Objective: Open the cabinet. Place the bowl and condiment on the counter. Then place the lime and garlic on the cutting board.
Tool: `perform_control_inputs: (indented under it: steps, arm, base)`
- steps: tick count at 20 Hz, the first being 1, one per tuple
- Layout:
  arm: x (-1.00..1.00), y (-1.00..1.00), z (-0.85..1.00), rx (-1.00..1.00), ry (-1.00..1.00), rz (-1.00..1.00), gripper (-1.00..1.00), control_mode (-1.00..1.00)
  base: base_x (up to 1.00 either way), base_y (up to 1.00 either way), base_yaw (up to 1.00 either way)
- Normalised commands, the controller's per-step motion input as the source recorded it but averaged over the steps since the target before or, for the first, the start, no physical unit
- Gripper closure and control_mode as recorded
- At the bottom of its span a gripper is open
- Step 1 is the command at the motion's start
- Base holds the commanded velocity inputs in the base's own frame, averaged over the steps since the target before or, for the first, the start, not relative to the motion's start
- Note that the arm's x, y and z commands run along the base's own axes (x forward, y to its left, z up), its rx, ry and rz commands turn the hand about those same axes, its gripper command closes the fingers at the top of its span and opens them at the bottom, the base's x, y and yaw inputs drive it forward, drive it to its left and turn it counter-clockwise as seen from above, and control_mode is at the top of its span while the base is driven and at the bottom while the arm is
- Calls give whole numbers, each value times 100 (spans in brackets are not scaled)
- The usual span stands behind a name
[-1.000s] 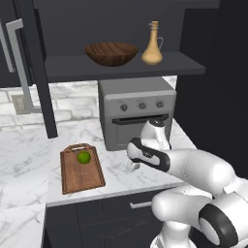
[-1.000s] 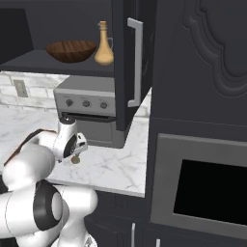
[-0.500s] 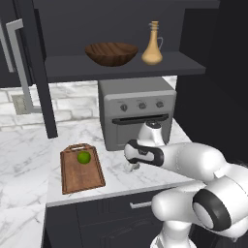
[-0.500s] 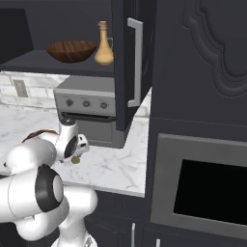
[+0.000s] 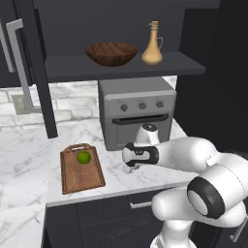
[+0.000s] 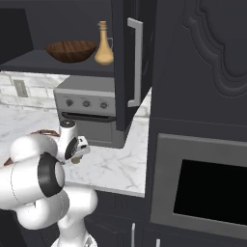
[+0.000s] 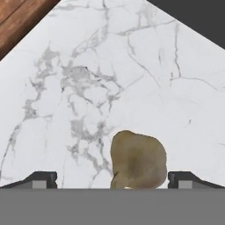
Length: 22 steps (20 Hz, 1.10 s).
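On the white marble counter (image 7: 110,66) lies the brownish garlic (image 7: 138,160), right between my spread fingertips (image 7: 41,179). My gripper (image 7: 113,180) is open and hangs low over the counter (image 5: 29,150), pointing down, to the right of the cutting board (image 5: 81,170). Neither finger touches the garlic. The green lime (image 5: 84,157) rests on the board's far end. The cabinet (image 5: 121,68) stands open. On its dark shelf the wooden bowl (image 5: 111,53) sits beside the amber condiment (image 5: 152,46) bottle. The board's corner (image 7: 17,17) shows in the hand view.
A grey toaster oven (image 5: 138,116) stands on the counter just behind my hand. The open cabinet door (image 6: 130,62) with its silver handle juts out on the right, beside a tall dark unit with a built-in oven (image 6: 207,188). Another open door (image 5: 34,68) hangs at left.
My hand has sunk a little toward the counter and shifted slightly left; the forearm has swung with it. The jaws stay open. Bowl, bottle, lime and board are where they were.
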Motion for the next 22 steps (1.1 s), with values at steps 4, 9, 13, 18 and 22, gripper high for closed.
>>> perform_control_inputs:
  steps: [4, 9, 13, 18, 22]
  arm:
    - [9, -3, -1, 0, 0, 0, -100, -100]
    - [4, -8, -1, 0, 0, 0, -100, -100]
    - [0, -3, -3, 0, 0, 0, -100, -100]
    - [-3, 0, -6, -3, 0, 0, 100, -100]
    - [0, 2, 0, -4, 0, 0, 100, -100]
  base:
    - [0, 0, 0]
    - [0, 0, 0]
    - [0, 0, 0]
    - [0, 0, 0]
    - [0, 0, 0]
